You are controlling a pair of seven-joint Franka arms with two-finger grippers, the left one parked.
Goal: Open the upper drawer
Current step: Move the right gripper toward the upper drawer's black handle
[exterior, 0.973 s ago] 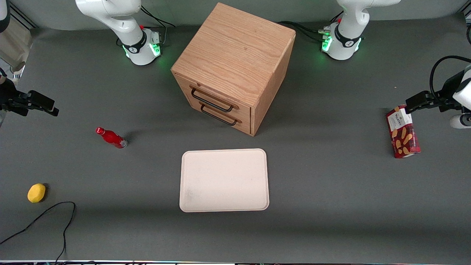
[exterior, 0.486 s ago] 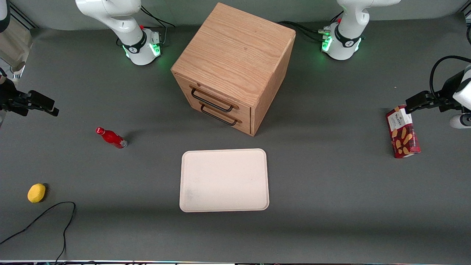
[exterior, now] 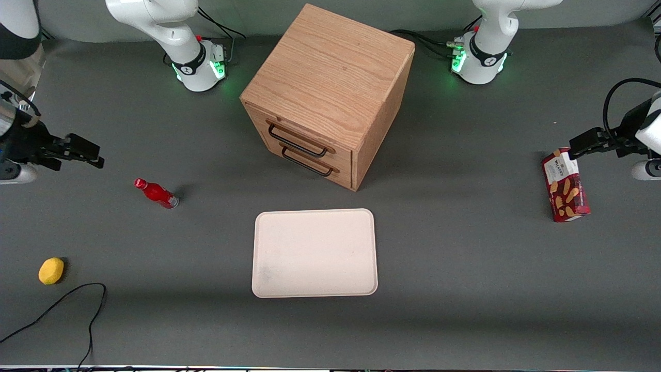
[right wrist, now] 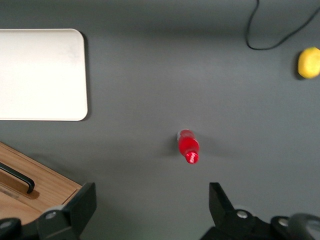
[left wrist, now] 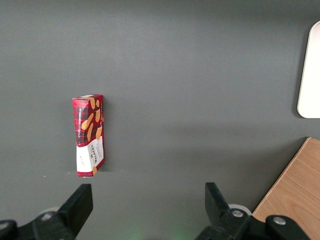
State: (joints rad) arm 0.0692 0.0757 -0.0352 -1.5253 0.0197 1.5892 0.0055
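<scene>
1. The bench [exterior: 465,289] is a flat dark grey surface with a matte, slightly felt-like look, and it carries everything else.
2. The cabinet [exterior: 330,67] is a cube of light oak with strong grain lines, standing at the middle of the bench, turned at an angle so one corner points toward the front camera.
3. The tray [exterior: 314,252] is a pale cream rectangle with rounded corners and a shallow raised rim, lying flat just nearer the front camera than the cabinet.
4. The upper drawer [exterior: 298,135] is the top one of two oak fronts on the cabinet; it sits flush and closed, with a thin black metal bar handle [exterior: 296,143] across it. The lower drawer [exterior: 310,164] sits directly under it with a matching handle.
5. The tool [exterior: 85,151] is black, with its two fingers spread apart and nothing between them. It hangs above the bench toward the working arm's end, well apart from the cabinet.
6. The biscuit box [exterior: 564,185] is a red cardboard carton lying toward the parked arm's end.
7. The bottle [exterior: 156,193] is small, glossy red and capped, close to the tool.
8. The lemon [exterior: 51,270] is a small yellow oval, nearer the front camera than the bottle, next to a thin black cable [exterior: 62,305].
</scene>
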